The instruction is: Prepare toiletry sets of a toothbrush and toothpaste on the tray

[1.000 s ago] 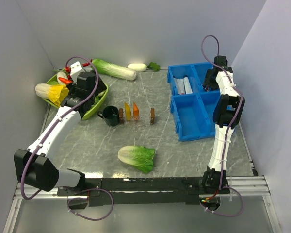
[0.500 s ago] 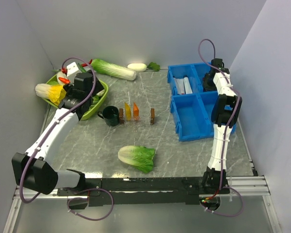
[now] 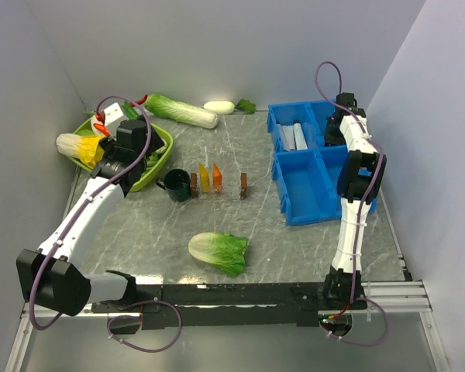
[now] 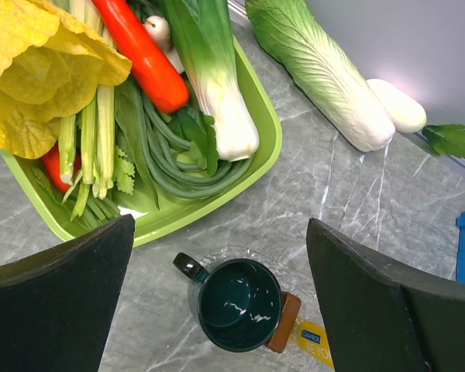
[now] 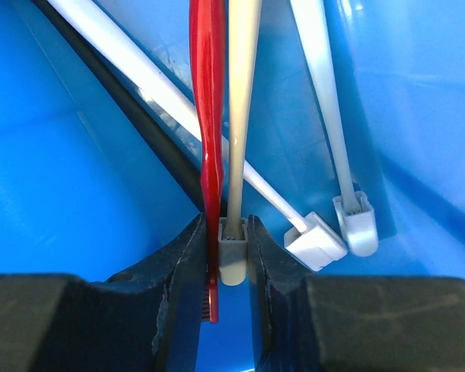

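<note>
Right arm [image 3: 360, 151] is reaching into the far right compartment of the blue plastic divided tray [image 3: 310, 203]. In the wrist view the right jaws are pinched nearly all the way in, w/ two brushes squeezed side by side in the gap. The slim red plastic toothbrush [image 5: 208, 116] is against the left-hand jaw, and the slim cream plastic toothbrush [image 5: 240, 93] sits right next to it, its head end square btwn the tips. Both handles run straight away from the jaws. Two thin white plastic toothbrushes [image 5: 325, 93] lie loose in the same compartment. One crosses under the gripped pair at an angle, the other lies off to the side, neither in the jaws.

Left arm [image 3: 101, 194] is over by the lime green plastic tray [image 4: 265, 128] full of veg. Its jaws are spread wide w/ nothing in them, hanging above the dark green ceramic mug [image 4: 240, 302].

The small yellow tapered toothpaste tube [image 3: 203, 179] and the small orange tapered toothpaste tube [image 3: 217, 177] stand side by side on the grey marbled table [image 3: 155, 225]. They're just right of the mug and well apart from both jaws (not in the blue tray).
</note>
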